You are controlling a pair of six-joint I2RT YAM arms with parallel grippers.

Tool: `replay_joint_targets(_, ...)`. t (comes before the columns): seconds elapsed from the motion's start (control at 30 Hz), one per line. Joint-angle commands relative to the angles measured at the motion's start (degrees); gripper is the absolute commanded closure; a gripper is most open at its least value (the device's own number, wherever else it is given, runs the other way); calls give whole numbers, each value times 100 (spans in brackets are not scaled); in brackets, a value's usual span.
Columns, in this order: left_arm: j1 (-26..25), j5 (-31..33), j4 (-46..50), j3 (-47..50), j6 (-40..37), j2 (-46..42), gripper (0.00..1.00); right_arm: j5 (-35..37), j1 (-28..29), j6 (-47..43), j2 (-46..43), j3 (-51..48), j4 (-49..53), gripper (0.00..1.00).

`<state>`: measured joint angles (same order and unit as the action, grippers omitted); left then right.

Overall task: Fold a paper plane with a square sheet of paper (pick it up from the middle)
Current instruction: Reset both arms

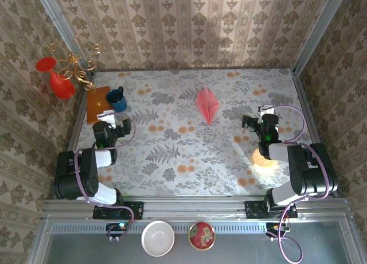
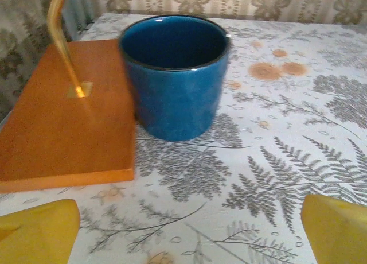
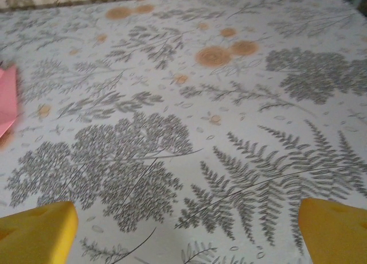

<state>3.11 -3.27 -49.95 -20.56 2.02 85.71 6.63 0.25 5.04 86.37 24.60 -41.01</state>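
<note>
While both arms are moving above the left and right sides of the cloth, the paper plane (image 1: 207,104) is lying flat on the floral surface (image 1: 172,155), a salmon-pink folded dart with a centre ridge, at about 12 o'clock from the middle of the cloth and with its narrow point aiming toward 6 o'clock. Nothing is touching it.

The left arm (image 1: 86,172) is moving at 9 o'clock and the left fingers (image 2: 37,232) are standing wide apart, holding nothing. Through its wrist camera they are framing a blue mug (image 2: 175,74), which is standing upright beside an orange-brown board (image 2: 63,115); a gold rod (image 2: 63,40) is rising from the board. From above, the mug (image 1: 117,99) and board (image 1: 97,103) are sitting at 10 o'clock, with a red vase (image 1: 60,80) beyond the surface's edge.

The right arm (image 1: 304,172) is moving at 3 o'clock, well apart from the plane, and the right fingers (image 3: 37,232) are likewise spread wide over bare cloth, gripping nothing. A blurred pink sliver (image 3: 7,100) is showing at 9 o'clock in that wrist view, probably the plane's edge.

A white bowl (image 1: 157,238) and a red patterned bowl (image 1: 201,235) are sitting at 6 o'clock, on the tray below the arm bases.
</note>
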Motion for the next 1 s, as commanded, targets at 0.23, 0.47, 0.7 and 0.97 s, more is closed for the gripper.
replay_joint_targets(0.23, -399, 372, -2, -273, -528, 285, 0, -316, -8, -231, 135, -95, -732, 0)
replay_joint_targets(0.47, -450, 494, -71, -238, -545, 290, 0, -286, 10, -232, 130, -96, -724, 0)
replay_joint_targets(0.7, -417, 415, -41, -256, -536, 297, 0, -286, 10, -240, 126, -96, -724, 0)
replay_joint_targets(0.97, -408, 395, -4, -282, -525, 302, 0, -290, 10, -240, 127, -91, -723, 0)
